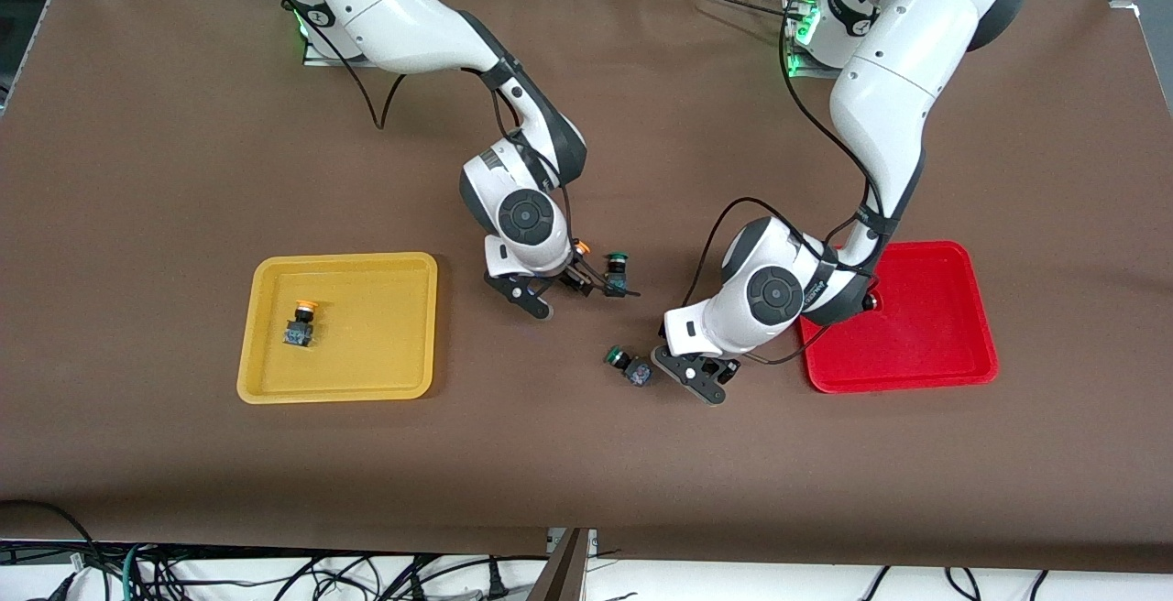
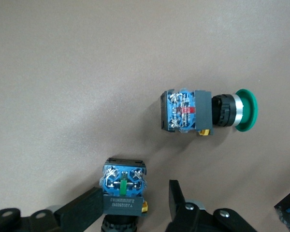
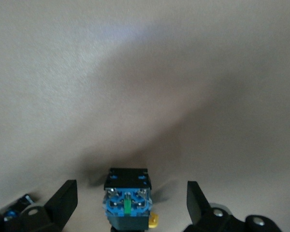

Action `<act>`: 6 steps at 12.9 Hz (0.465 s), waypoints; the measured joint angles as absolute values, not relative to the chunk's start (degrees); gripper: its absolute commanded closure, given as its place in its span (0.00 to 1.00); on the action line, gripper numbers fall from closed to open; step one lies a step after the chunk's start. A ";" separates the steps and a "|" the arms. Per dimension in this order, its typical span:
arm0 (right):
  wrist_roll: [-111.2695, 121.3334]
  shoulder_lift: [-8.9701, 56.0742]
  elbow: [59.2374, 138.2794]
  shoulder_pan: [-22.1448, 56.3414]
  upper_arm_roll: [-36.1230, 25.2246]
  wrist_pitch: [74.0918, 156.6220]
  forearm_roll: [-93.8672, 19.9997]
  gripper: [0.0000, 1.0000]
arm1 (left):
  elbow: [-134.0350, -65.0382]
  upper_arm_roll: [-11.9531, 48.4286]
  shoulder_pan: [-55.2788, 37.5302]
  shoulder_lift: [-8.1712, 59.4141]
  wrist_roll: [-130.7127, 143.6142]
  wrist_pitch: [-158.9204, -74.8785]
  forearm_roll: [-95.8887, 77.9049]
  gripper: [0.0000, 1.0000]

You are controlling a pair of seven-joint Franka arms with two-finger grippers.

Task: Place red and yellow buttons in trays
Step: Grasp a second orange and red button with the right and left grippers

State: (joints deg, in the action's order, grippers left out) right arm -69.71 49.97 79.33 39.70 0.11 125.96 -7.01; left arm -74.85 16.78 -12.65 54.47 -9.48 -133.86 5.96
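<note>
Clock is read on the front view, 12 toward the bases. One orange-yellow-capped push-button switch (image 1: 301,322) with a black body already lies in the shallow yellow plastic tray (image 1: 403,326), at roughly 8 o'clock from table centre, toward the right arm's end. The shallow red plastic tray (image 1: 926,344) sits at roughly 4 o'clock, toward the left arm's end. A small red-tipped bit shows at its rim by the left arm, possibly a button, can't confirm. The right gripper (image 3: 130,186) is low over the table near centre. Its jaws are wide, straddling a switch lying on its side, with a blue base block (image 3: 128,200), and neither finger touches it. The front view shows an orange cap there, so I take it for the second yellow one. The left gripper (image 2: 135,191) is low over the table at about 5 o'clock, just beside the red tray. Its jaws are spread around another blue-block switch (image 2: 123,186); one finger looks to be against it and the other is apart. Cap is hidden, colour unknown. A green-capped switch lying on its side (image 2: 208,111) is near the left gripper, and a second green-capped switch (image 1: 616,271) is just at 3 o'clock of the right gripper. Both are distractors. Step in hand, as I judge it: both arms pre-grasp. Next they need to close squarely on the blocks, lift straight and carry to the matching tray without clipping the green ones. Writing: a printed line on the block label in the left wrist view, not legible. No brand readable.
</note>
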 measured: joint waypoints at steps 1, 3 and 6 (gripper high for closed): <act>-69.71 49.98 79.58 39.83 0.29 125.94 -7.03 0.60 | -74.50 16.62 -12.72 54.44 -9.48 -133.86 5.99 0.39; -69.71 49.98 79.85 39.94 0.60 125.93 -7.04 1.00 | -73.42 15.83 -12.72 54.16 -9.57 -133.85 7.39 0.38; -69.69 49.97 79.91 39.86 0.61 125.98 -7.35 1.00 | -73.24 15.53 -12.77 54.04 -9.57 -133.66 10.21 0.38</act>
State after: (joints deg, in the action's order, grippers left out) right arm -69.69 49.97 79.91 39.86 0.61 125.98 -7.35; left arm -73.24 15.53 -12.77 54.04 -9.57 -133.66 10.21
